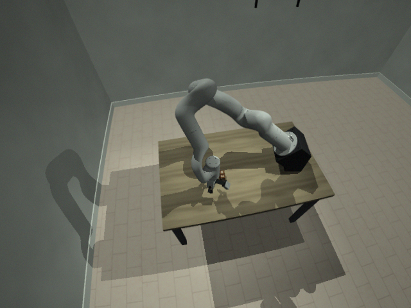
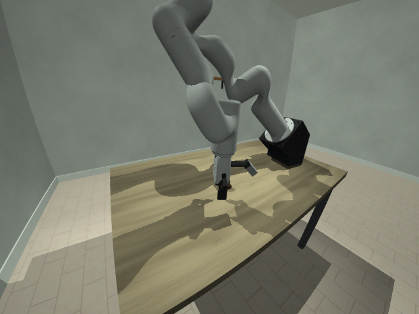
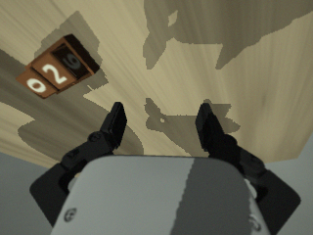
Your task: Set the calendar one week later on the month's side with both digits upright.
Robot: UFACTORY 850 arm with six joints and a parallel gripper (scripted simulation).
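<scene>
The calendar (image 3: pixel 58 73) is a small brown wooden tray with cubes, at the upper left of the wrist view. Two lit upward faces read 0 and 2. A shadowed face beside the 2 shows a 6 or 9; I cannot tell which. The month's name is not visible. In the top view the calendar (image 1: pixel 223 174) is a small brown shape on the table beside the wrist. In the exterior view only a sliver of the calendar (image 2: pixel 230 186) shows behind the fingers. My gripper (image 3: pixel 160 112) is open and empty, low over bare table, apart from the calendar. It also shows in the top and exterior views (image 1: pixel 210 189) (image 2: pixel 221 192).
The arm's black base (image 1: pixel 292 151) (image 2: pixel 287 142) stands at the table's far right corner. The arm arches over the table's middle and casts broad shadows. The table's left edge (image 1: pixel 245 213) lies beyond the gripper.
</scene>
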